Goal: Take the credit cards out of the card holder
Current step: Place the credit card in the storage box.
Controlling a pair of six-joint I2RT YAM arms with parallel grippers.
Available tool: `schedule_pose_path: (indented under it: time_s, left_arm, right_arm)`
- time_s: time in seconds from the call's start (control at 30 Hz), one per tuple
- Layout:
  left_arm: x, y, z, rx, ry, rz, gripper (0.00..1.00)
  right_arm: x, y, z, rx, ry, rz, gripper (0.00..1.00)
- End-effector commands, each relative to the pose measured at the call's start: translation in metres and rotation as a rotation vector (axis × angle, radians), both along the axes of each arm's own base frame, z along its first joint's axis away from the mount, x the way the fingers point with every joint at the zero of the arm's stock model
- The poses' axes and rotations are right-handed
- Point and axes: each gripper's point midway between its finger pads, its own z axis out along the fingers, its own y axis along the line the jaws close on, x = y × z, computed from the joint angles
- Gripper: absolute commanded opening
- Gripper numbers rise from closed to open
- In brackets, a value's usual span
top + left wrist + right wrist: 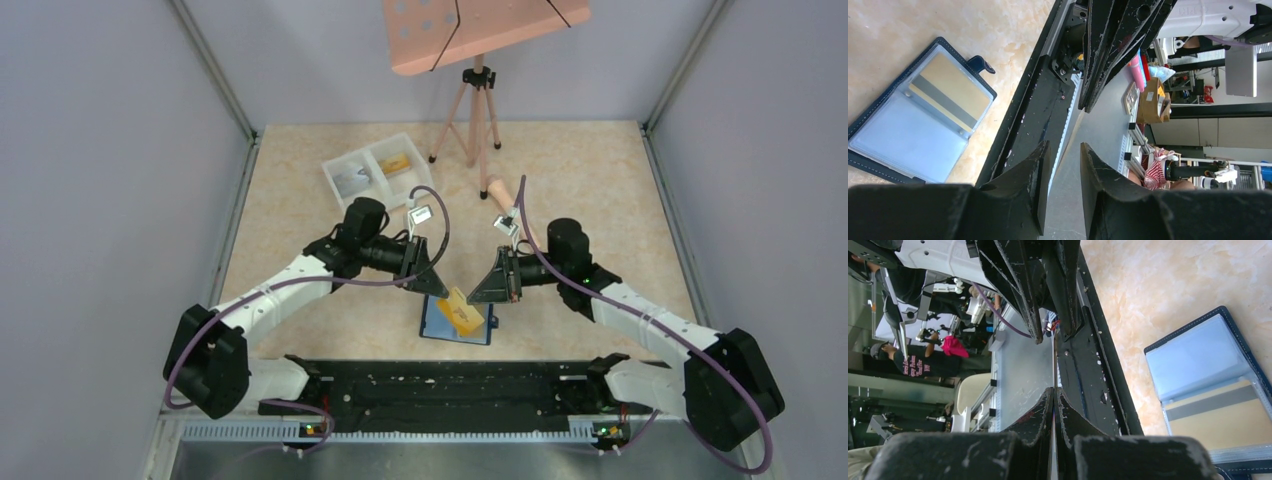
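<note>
left claw [1064, 150]: jaws apart, yellow card held by right claw between | right claw [1054, 391]: jaws pressed together | card holder [437, 325]: open flat on worktop [600, 180], lower centre of top view, just below both claw tips | other credit card [950, 95]: yellow with grey stripe, inside clear pocket | white tray [372, 172]: upper left of centre, well apart
</note>
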Motion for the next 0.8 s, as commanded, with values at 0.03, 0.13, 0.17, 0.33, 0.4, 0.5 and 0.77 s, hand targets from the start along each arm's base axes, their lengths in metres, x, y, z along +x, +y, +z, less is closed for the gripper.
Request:
schedule_pose_path:
  time_s: [0.03,0.13,0.17,0.33,0.4,0.5,0.77]
  left_arm:
    - [0.003,-0.007,0.012,-0.046,-0.055,-0.035,0.33]
    - [0.002,-0.008,0.011,-0.044,-0.048,-0.042,0.33]
    - [0.001,-0.008,0.011,-0.044,-0.047,-0.044,0.32]
    - [0.003,-0.009,0.011,-0.039,-0.057,-0.031,0.01]
    - [0.008,-0.009,0.011,-0.034,-0.061,-0.004,0.00]
    - [0.021,-0.006,0.011,-0.026,-0.066,0.071,0.00]
    - [0.091,0.045,0.023,-0.074,-0.068,0.454,0.00]
  right_arm:
    - [0.000,0.005,0.007,0.028,-0.047,0.013,0.00]
    - [0.001,0.004,0.006,0.026,-0.043,0.011,0.00]
    - [0.000,0.004,0.005,0.026,-0.042,0.012,0.00]
    - [0.001,0.004,0.004,0.023,-0.037,0.008,0.00]
    - [0.002,0.004,0.004,0.018,-0.033,-0.004,0.00]
    - [0.015,0.004,0.005,-0.010,-0.039,-0.088,0.14]
    - [0.041,-0.014,0.035,-0.030,-0.110,-0.355,0.83]
